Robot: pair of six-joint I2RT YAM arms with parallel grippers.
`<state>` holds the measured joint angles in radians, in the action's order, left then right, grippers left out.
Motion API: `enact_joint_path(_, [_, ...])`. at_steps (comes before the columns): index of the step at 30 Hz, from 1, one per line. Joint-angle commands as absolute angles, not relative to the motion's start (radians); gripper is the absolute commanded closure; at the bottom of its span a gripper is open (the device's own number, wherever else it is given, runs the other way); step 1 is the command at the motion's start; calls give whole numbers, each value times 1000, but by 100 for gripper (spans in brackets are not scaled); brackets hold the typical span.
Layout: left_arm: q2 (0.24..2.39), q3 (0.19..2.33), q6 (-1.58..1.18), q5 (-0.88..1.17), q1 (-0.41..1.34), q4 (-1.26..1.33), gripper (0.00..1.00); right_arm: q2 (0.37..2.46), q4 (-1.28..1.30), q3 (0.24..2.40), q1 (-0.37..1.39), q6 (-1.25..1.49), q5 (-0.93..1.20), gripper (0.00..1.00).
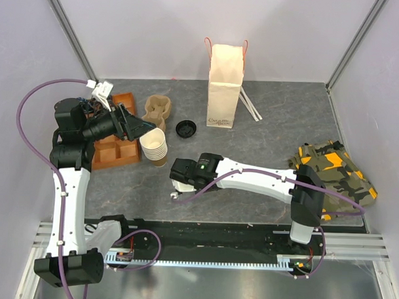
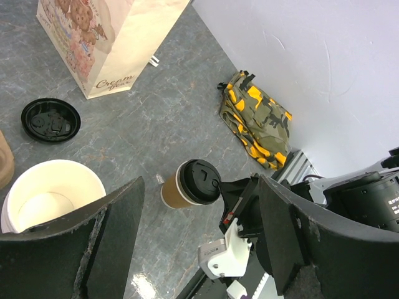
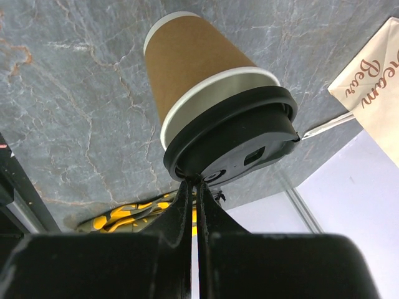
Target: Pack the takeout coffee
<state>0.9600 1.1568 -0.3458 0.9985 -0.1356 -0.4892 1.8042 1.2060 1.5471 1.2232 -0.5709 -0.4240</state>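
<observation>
Two pincers here: our right pincer is closed tight, tips touching the lid rim of the takeout coffee, which sits on the table; left pincer hangs open, farther off.

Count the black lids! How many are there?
2. One loose black lid lies on the table near the paper bag; the other sits on the takeout coffee by the right gripper.

counts — takeout coffee 1 | loose lid 1 | paper bag 1
</observation>
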Motion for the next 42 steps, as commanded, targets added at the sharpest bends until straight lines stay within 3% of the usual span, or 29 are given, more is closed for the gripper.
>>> enact_joint_path(1, [963, 1195, -377, 1029, -141, -449, 19, 1813, 1238, 1580, 1233, -549, -434, 100])
enact_joint_path(16, [969, 1193, -377, 1038, -143, -453, 19, 1842, 1221, 1588, 1233, -535, -477, 100])
enact_joint_path(23, [973, 1196, -377, 1040, -143, -451, 19, 1850, 1230, 1601, 1233, -531, -454, 87])
enact_joint_path(35, [980, 1203, -382, 1043, -143, -449, 19, 1865, 1238, 1598, 1235, -531, -446, 82])
enact_joint_path(42, [980, 1200, -382, 1045, -143, -451, 19, 1864, 1246, 1608, 1238, -531, -445, 63])
